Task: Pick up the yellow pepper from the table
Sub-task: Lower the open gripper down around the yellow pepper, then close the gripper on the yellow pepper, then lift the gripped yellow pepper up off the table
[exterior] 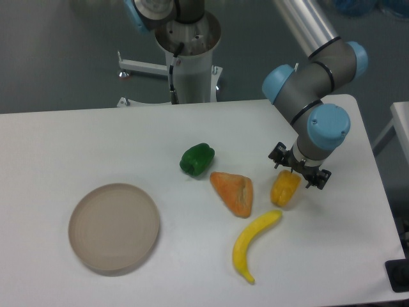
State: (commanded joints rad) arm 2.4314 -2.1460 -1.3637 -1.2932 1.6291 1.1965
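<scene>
Far left on white worktop [77, 134]: round tan plate [114, 227]. Mid: green pepper [197, 159], then orange wedge [233, 192] just beside. Yellow banana [253, 243] below, w/ tip near yellow pepper [284, 188]. Yellow pepper on worktop, right of wedge. Hand [298, 174] right over pepper's top, fingers spread either side of stem end, not clamped. Contact w/ pepper: none yet.
</scene>
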